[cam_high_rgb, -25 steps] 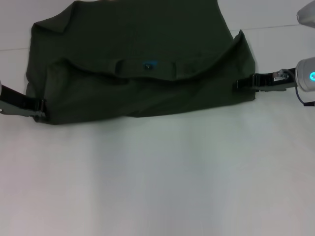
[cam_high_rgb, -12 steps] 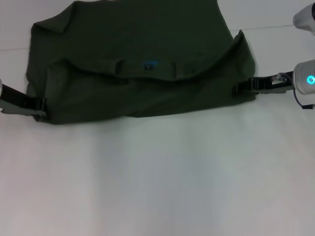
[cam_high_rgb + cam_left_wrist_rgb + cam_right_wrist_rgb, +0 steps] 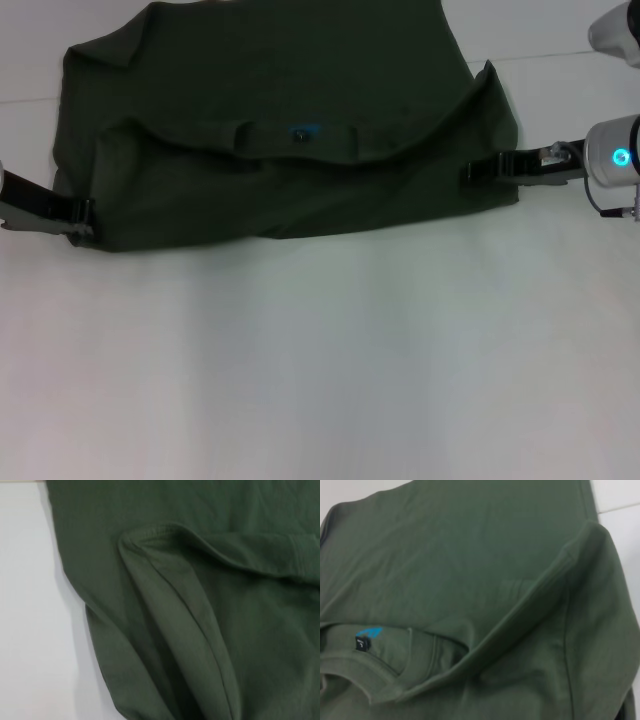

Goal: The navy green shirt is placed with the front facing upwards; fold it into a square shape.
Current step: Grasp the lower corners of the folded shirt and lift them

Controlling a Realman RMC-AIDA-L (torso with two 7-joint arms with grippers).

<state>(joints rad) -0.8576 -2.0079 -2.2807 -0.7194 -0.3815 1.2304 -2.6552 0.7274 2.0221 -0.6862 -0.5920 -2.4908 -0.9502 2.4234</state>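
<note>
The dark green shirt [image 3: 280, 90] lies spread across the far half of the white table [image 3: 320, 360], plain green side showing. Its ribbed collar [image 3: 240, 140] with the blue mark [image 3: 302, 131] sits mid-cloth, facing me. A raised fold runs along the right side up to a peak [image 3: 488, 70]. My left gripper [image 3: 84, 216] touches the shirt's near left corner. My right gripper [image 3: 468, 172] reaches in over the shirt's right edge. The left wrist view shows a thick fold of the shirt [image 3: 200, 605]. In the right wrist view are the collar and the blue mark [image 3: 368, 632].
Bare white table stretches from the shirt's near edge to the front. White table [image 3: 30, 605] also shows beside the shirt's left edge. A pale seam line [image 3: 560, 55] crosses the surface at the far right.
My right gripper has slid a little leftward, farther over the shirt's right edge. The shirt and the left gripper have stayed where they were.
</note>
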